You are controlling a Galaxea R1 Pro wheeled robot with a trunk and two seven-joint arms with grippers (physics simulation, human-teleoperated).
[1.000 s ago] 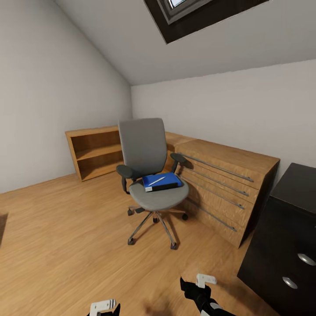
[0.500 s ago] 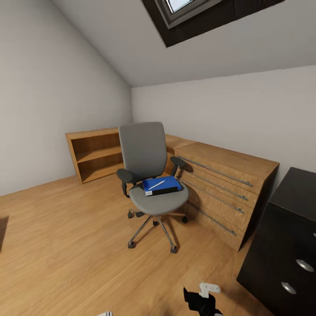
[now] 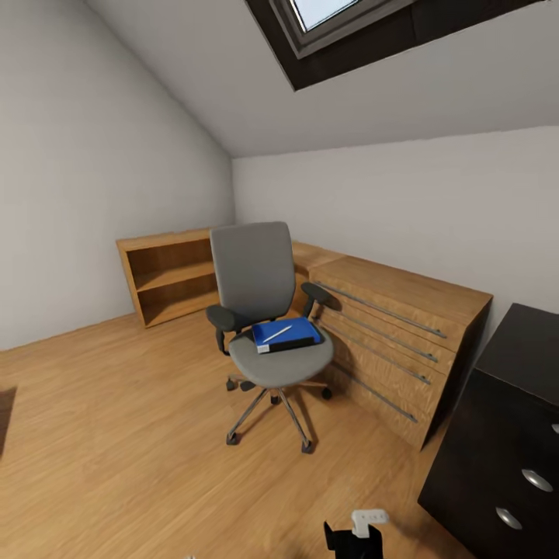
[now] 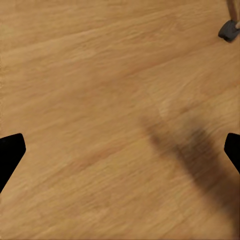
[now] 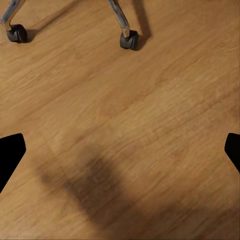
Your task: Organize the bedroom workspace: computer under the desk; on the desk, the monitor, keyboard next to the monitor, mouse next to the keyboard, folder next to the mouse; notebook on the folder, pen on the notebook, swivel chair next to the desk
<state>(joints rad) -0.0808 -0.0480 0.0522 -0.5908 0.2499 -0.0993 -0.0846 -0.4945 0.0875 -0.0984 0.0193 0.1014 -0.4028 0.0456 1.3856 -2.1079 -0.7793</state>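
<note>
Bedroom, approach to the chair: nearest you, the right gripper (image 3: 365,532) hangs low over the wood floor (image 3: 116,435). Its wrist view has the two fingertips (image 5: 11,152) far apart at the frame's sides with bare boards between them, so the hand is wide open and holds nothing. The left gripper (image 4: 120,150) looks at floor as well, its fingertips (image 4: 10,152) equally wide and empty, a castor (image 4: 229,30) at the corner of its view.

Ahead stands the swivel chair (image 3: 256,287), its chrome base (image 3: 268,407) on castors, two of which show in the right wrist view (image 5: 129,40). On the seat lies the blue folder (image 3: 286,334), toward the seat's right side near the armrest, with a pale pen (image 3: 277,335) resting across its cover. Whether a notebook lies between them cannot be told from here.

Beyond and to the right runs the low oak drawer unit (image 3: 388,341); an open oak shelf (image 3: 167,279) sits against the far wall, and a black cabinet (image 3: 505,435) crowds your right edge.

The step in hand looks like closing on the chair to collect the folder. Roll in squarely toward the seat front, stop short of the star base so you don't nudge the castors, and raise the arms before reaching. The pen will likely roll if the folder tips, so take it off first or keep the folder level.
</note>
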